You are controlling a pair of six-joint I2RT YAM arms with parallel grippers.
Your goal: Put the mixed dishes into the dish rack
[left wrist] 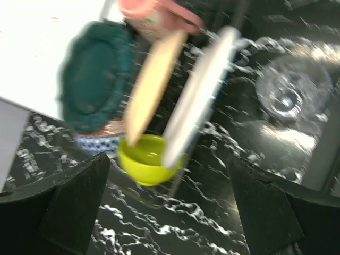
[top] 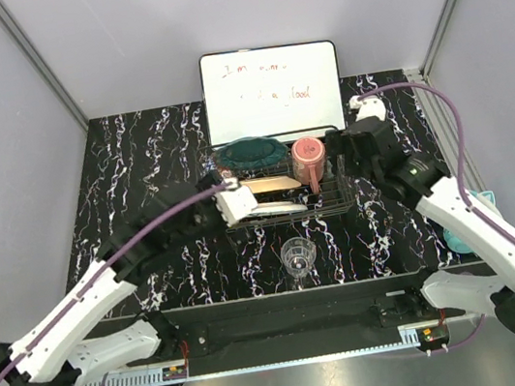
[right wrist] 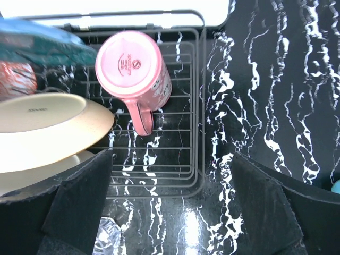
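While both grippers stand with fingers spread wide and hold nothing, they hang at opposite ends of the rack [top: 285,210]. The right gripper [right wrist: 170,159] hovers over the rack's right end, its fingers [right wrist: 79,202] filling the lower corners of the right wrist view, with bare wire grid and the marbled table [right wrist: 276,79] showing between them. Just above, the pink mug [right wrist: 133,64] sits inside the rack, base toward the camera, handle pointing down the frame. At the left edge the peach plate [right wrist: 48,117] leans over the white plate [right wrist: 21,178]; the teal plate [right wrist: 37,40] and the red patterned bowl [right wrist: 16,77] lie at upper left.

The left gripper [left wrist: 169,159] faces the rack's other end in a blurred left wrist view. The lime-green bowl [left wrist: 143,159] sits mid-frame, just below the two plates standing on edge. The clear glass [left wrist: 292,90] stands on the table at upper right, outside the rack. In the top view a whiteboard [top: 269,78] leans behind the rack.
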